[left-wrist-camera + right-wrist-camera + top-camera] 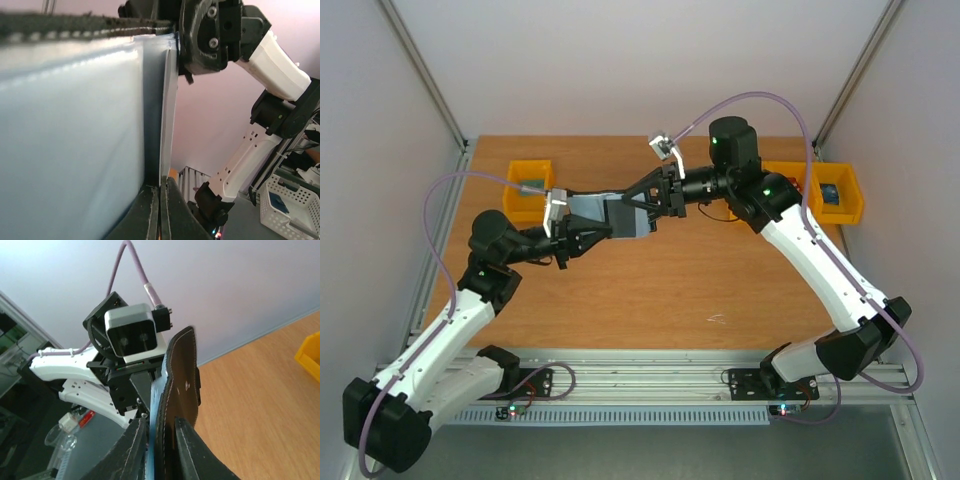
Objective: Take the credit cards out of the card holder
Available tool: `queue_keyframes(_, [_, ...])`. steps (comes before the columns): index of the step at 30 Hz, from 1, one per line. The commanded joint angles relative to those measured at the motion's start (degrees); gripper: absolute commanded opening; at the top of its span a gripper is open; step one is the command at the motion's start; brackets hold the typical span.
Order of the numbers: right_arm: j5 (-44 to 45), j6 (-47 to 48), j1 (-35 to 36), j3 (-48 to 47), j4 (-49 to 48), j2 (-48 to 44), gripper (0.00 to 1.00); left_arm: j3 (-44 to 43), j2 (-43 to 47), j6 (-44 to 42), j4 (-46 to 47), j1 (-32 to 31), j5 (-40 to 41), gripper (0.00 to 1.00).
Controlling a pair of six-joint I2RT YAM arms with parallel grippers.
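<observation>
Card holder [612, 215] is up off the desk [650, 290], spread open between both arms, blue-grey pockets showing. Left end effector [160, 196] is clenched on the thin edge of a pocket panel. Right end effector [161, 429] brackets the black outer flap, can't tell if it's pinching or loose; credit cards not distinguishable from the pockets in any view.

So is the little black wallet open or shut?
Open: the small black folding wallet is spread out flat, its blue-grey inside facing the front.
</observation>
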State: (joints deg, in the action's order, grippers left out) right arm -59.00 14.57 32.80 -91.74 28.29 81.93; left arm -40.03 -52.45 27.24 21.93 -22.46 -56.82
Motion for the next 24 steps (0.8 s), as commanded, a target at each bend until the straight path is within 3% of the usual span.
queue_keyframes(1, [-4.5, 1.4, 1.0, -0.6, 2.2, 1.4, 0.19, -0.4, 1.0, 3.7, 9.4, 0.6, 4.1, 0.00])
queue_keyframes(5, [-4.9, 1.4, 1.0, 0.5, 2.4, 1.2, 0.28, -0.1, 1.0, 4.7, 9.7, 1.2, 5.7, 0.00])
queue_keyframes(13, [-3.5, 3.7, 1.0, 1.5, 5.0, 0.2, 0.36, 0.0, 1.4, 5.4, 10.0, 2.2, 5.5, 0.00])
queue_keyframes(15, [-3.4, 4.1, 1.0, 1.6, 5.8, 0.3, 0.30, 0.1, 1.5, 5.6, 10.1, 2.5, 5.6, 0.00])
queue_keyframes(18, [-3.3, 4.1, 1.0, 1.7, 5.9, 0.2, 0.05, 0.2, 1.4, 5.6, 10.0, 2.6, 5.1, 0.00])
queue_keyframes(24, [-4.3, 4.9, 0.1, 1.5, 6.0, -0.7, 0.01, 0.2, 1.7, 4.9, 9.5, 2.7, 3.1, 0.00])
